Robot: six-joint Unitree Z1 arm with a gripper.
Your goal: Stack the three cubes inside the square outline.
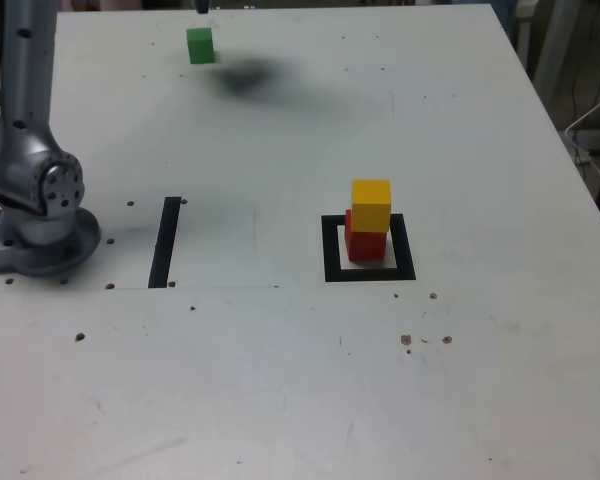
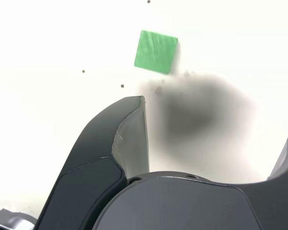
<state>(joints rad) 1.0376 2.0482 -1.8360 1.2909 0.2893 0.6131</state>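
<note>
A white table [image 1: 280, 380] dotted with small holes fills both views. The green cube [image 2: 156, 51] sits alone at the table's far edge in the exterior view, well apart from the yellow cube [image 1: 371, 205] stacked on the red cube [image 1: 364, 243] inside the square outline [image 1: 369, 272]. In the wrist view it lies just ahead of the gripper [image 2: 216, 139], outside the empty, wide-open jaws and turned slightly askew to them.

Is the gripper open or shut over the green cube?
Open: the gripper jaws stand wide apart, empty, with the green cube lying beyond them.
</note>
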